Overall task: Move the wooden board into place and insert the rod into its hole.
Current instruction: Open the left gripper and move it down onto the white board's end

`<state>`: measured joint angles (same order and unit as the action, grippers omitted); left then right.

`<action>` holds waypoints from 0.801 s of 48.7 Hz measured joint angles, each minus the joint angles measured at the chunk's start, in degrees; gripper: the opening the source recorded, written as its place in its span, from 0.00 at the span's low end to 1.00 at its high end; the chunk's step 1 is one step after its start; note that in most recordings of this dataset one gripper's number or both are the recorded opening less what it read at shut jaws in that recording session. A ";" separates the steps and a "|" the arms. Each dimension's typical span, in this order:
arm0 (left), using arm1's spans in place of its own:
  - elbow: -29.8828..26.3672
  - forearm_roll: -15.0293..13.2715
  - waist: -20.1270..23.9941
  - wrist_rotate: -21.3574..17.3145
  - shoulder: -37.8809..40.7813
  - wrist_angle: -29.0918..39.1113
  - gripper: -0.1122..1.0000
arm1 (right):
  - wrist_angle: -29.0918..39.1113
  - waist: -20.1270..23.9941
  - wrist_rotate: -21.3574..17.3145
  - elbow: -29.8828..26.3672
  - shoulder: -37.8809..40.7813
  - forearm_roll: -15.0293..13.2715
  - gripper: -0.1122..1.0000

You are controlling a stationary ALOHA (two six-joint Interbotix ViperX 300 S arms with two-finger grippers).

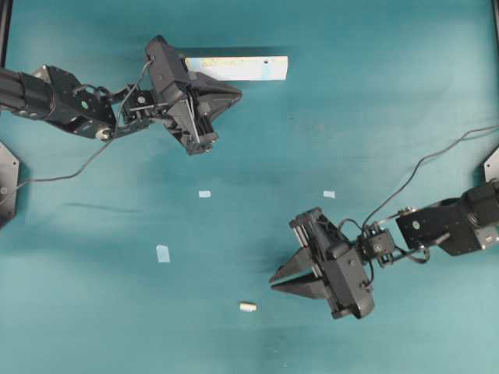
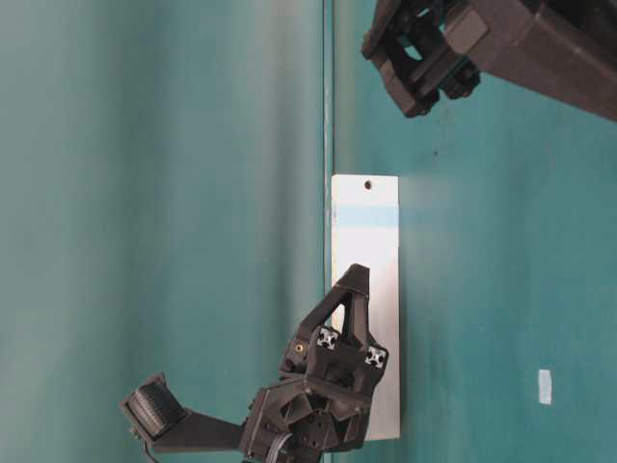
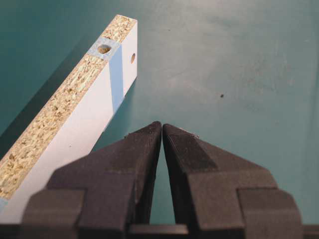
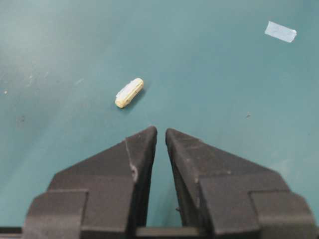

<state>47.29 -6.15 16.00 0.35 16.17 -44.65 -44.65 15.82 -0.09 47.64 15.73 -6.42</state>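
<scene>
Hole (image 3: 104,49) in board edge (image 3: 60,107) shows in wrist and overhead views.

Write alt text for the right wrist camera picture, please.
A small cream rod lies loose on a teal table, just ahead of the right gripper, whose black jaws hold nothing. A pale-blue tape scrap sits far right.

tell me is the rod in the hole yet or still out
Out. The rod lies loose on the table near the right hand, far from the wooden board.
</scene>
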 measured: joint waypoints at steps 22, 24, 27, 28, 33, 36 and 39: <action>-2.37 2.29 -0.88 -3.43 -14.15 28.65 0.26 | 17.23 1.14 -1.32 -5.36 -5.62 -0.09 0.34; -2.20 2.29 -0.88 -4.66 -15.73 31.11 0.36 | 18.90 1.14 -1.32 -5.63 -6.24 -0.09 0.44; -1.85 2.29 -0.88 -6.86 -17.84 34.54 0.50 | 21.09 1.23 -1.32 -5.89 -7.21 -0.09 0.60; -1.67 2.29 -0.79 -7.73 -18.46 35.60 0.56 | 21.88 1.23 -1.32 -5.98 -7.65 -0.09 0.64; -0.70 2.29 0.00 -10.99 -20.83 39.99 0.78 | 25.58 1.23 -1.32 -6.68 -8.70 -0.09 0.66; -0.26 2.29 0.97 -12.39 -21.53 41.48 0.87 | 27.33 1.23 -1.32 -7.03 -8.96 -0.09 0.66; 0.00 2.29 2.29 -13.10 -21.80 42.45 0.91 | 28.56 1.23 -1.41 -7.47 -8.96 -0.09 0.66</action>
<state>47.29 -3.87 18.28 -12.74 -5.63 -2.20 -16.08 17.05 -1.49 40.17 6.77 -6.50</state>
